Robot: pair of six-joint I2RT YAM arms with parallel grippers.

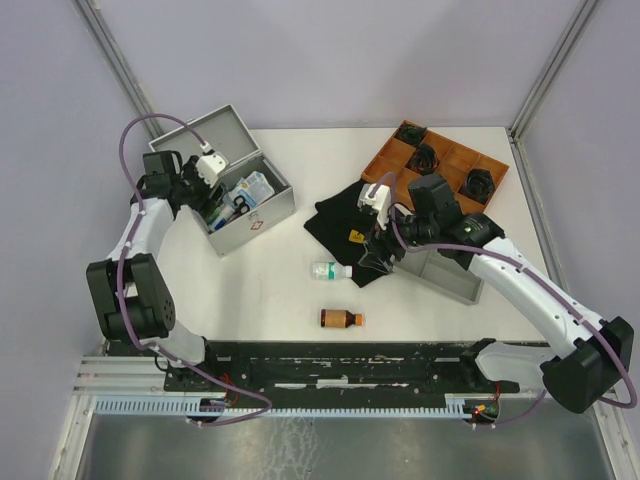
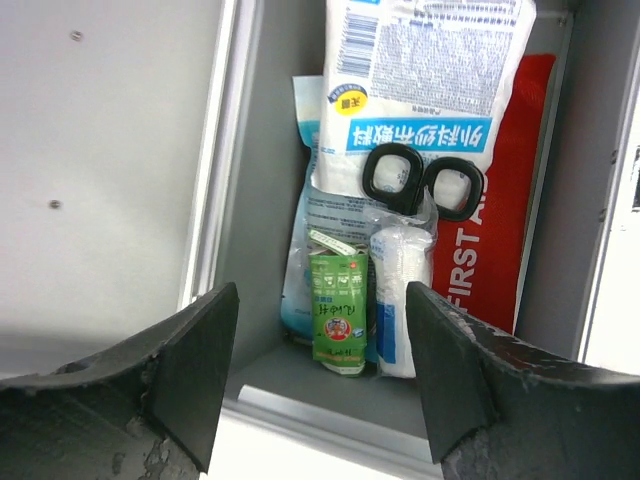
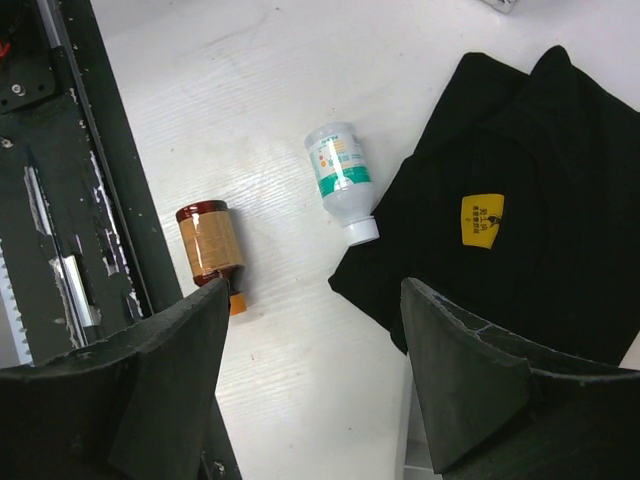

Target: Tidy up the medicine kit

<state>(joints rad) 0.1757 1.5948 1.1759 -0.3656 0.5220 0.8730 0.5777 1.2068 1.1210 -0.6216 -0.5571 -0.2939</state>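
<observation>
On the table's far left, seen from above, the open medicine kit [image 1: 262,215] sat under the left gripper [image 1: 214,200], while the right gripper [image 1: 376,256] hovered at the edge of a black cloth [image 1: 335,215], near a white bottle [image 1: 333,270] and an amber bottle [image 1: 341,319]. The left wrist view showed its jaws apart and empty above scissors [image 2: 420,180], a green sachet [image 2: 338,312] and a red pouch [image 2: 500,230] inside the case. The right wrist view showed jaws likewise spread, holding nothing.

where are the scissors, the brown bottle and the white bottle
scissors [image 2: 427,188], left wrist view, where the two handle loops meet
brown bottle [image 3: 210,243], right wrist view, on its label
white bottle [image 3: 340,170], right wrist view, on its label
</observation>
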